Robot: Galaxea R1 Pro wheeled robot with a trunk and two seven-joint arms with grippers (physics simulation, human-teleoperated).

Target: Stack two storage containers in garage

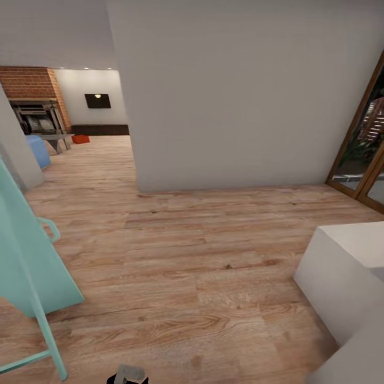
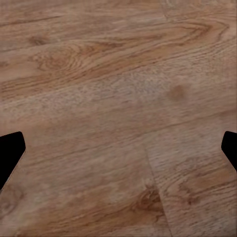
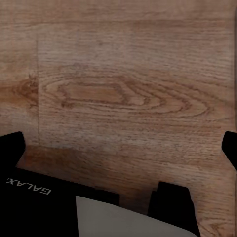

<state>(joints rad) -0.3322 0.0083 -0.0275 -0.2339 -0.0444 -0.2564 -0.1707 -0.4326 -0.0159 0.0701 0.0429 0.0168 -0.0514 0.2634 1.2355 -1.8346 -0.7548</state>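
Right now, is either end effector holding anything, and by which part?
Nothing is held. The left end effector and the right end effector are both open, with only light wood-plank floor between their fingers. One small orange-red plastic tub sits far off by the brick fireplace.

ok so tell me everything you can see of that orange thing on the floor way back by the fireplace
The storage container is a small orange-red, low, boxy shape sitting on the light wood-plank floor in the far room. It lies in front of the long dark cabinet, below the black wall TV and beside the fireplace. Nothing appears to touch it. Finer detail is too small to tell.
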